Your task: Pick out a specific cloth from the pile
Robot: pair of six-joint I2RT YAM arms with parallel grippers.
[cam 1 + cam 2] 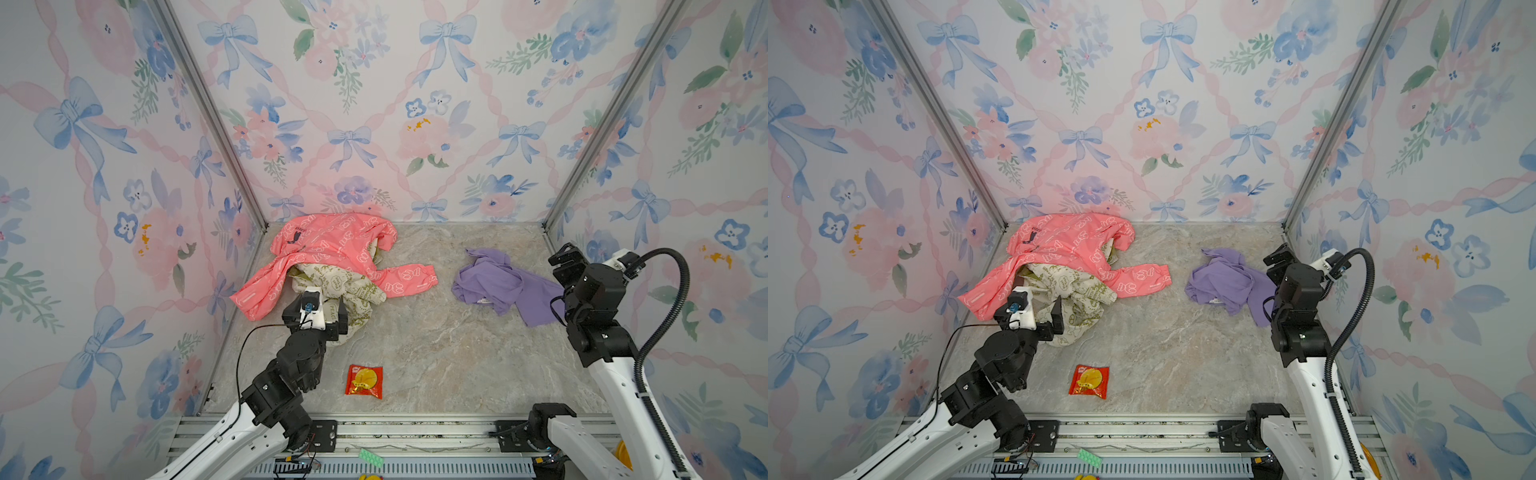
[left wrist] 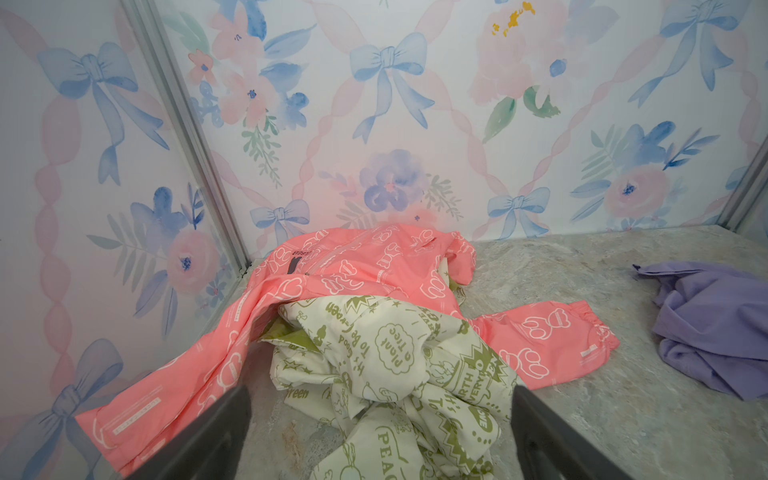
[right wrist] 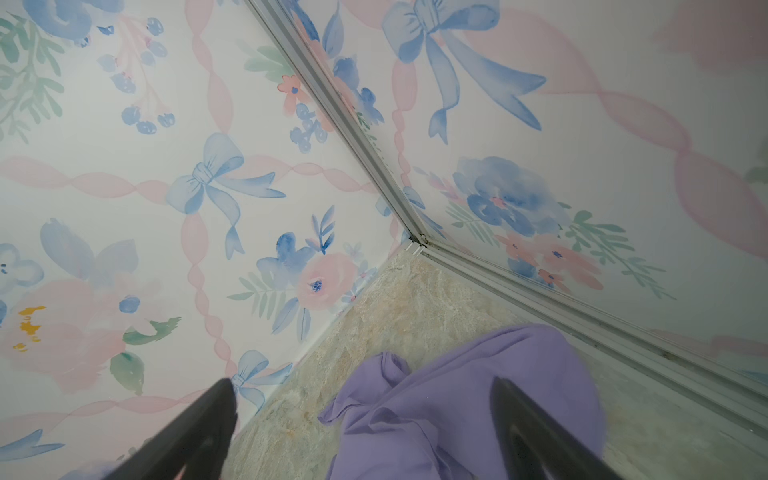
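Red snack packet (image 1: 364, 381) low centre on the marbled table (image 1: 436, 353), left gripper (image 2: 381, 390) spread empty over the cream cloth (image 1: 353, 291), right gripper (image 3: 362, 383) agape above the lavender cloth (image 1: 503, 284) mid-right, well apart from the pile (image 1: 328, 270), coral-pink jacket (image 1: 332, 241) topping it, centre-left.

We see a grey-beige marbled desk (image 1: 436, 340) with four things lying on it. The pile (image 1: 328, 270) sits in front of the left jaws. Its coral-pink jacket (image 1: 332, 245) spreads both sleeves flat on the desk and drapes over a cream cloth (image 1: 345, 291), whose near end runs beneath those jaws. The lavender cloth (image 1: 498, 282) lies crumpled below the right jaws, well apart from the pile. A red packet (image 1: 364, 381) lies flat on bare desk behind the left jaws, touching nothing.
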